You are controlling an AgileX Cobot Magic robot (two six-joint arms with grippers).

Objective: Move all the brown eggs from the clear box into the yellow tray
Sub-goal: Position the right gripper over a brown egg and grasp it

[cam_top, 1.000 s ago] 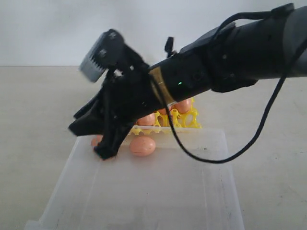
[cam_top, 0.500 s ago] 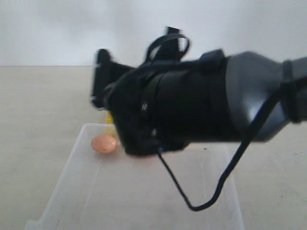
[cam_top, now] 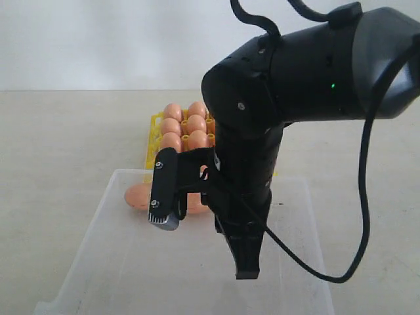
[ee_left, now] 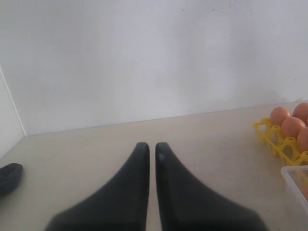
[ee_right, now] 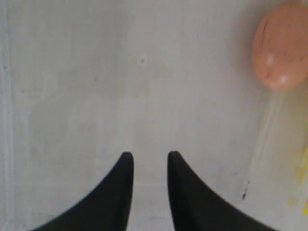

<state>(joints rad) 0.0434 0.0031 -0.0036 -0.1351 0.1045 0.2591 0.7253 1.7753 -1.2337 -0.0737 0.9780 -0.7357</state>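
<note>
While right pincer [ee_right: 147, 159] hangs slightly apart over the clear box [cam_top: 92, 246], a brown egg [cam_top: 136, 195] lies in its far corner; others fill the yellow tray [cam_top: 153, 139]; left pincer [ee_left: 148, 147] nearly together above desk [ee_left: 72, 154].

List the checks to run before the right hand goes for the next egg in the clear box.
1. Right hand empty: ok, nothing held.
2. Jaws wide enough for an egg: not ok, the gap looks too narrow.
3. Lined up with a brown egg: not ok, the egg lies off to one side.
4. Free cup in the yellow tray: cannot tell, the arm hides part.
5. Left hand out of the way: ok, shut, outside the clear box.
</note>
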